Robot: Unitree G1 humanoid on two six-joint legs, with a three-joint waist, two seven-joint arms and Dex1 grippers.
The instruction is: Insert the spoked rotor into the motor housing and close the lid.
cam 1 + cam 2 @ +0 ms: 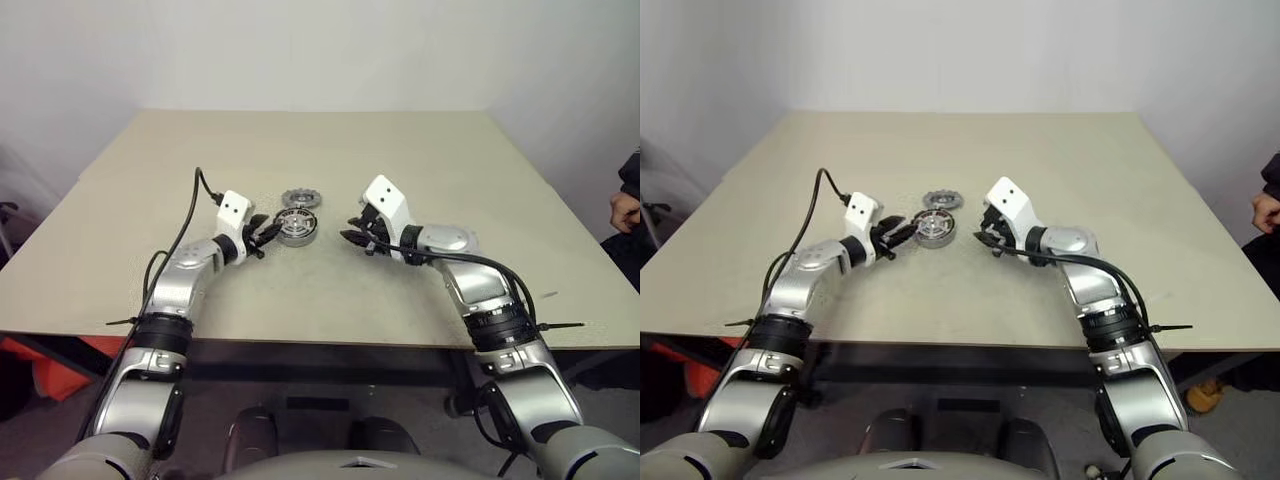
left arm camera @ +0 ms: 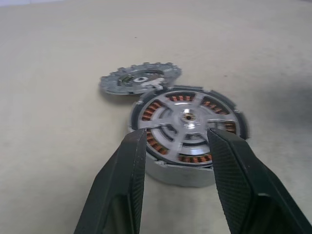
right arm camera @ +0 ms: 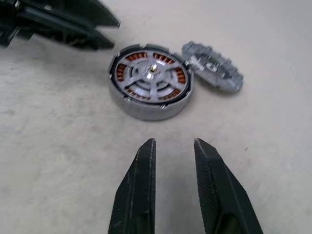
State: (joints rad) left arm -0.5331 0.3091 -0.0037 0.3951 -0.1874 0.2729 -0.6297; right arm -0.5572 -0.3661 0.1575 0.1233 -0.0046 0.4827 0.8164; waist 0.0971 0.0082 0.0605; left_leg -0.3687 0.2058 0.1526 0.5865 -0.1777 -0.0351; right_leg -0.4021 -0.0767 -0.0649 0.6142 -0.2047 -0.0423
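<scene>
Tabletop assembly, seen from the robot's side. The motor housing [image 2: 187,141] sits upright near the middle of the table [image 1: 330,150], its copper windings showing between the arms of the spoked rotor [image 3: 152,77], which lies seated inside it, roughly flush with the rim. The insertion step therefore appears done. The lid [image 2: 140,81] rests at about 12 o'clock from the housing, its near edge propped on the housing rim so that it lies tilted; it does not cover the opening.

The left gripper [image 2: 178,136] stands at 9 o'clock from the housing, fingers moderately parted and holding nothing, their tips over its near rim, probably placed to brace the cup. The right gripper [image 3: 174,144] hovers at 3 o'clock, clear of the housing, fingers narrowed to a slim gap and empty. A person's hand [image 1: 625,210] shows at the table's far right edge.

Remaining step, by judgement: seat the lid squarely.
</scene>
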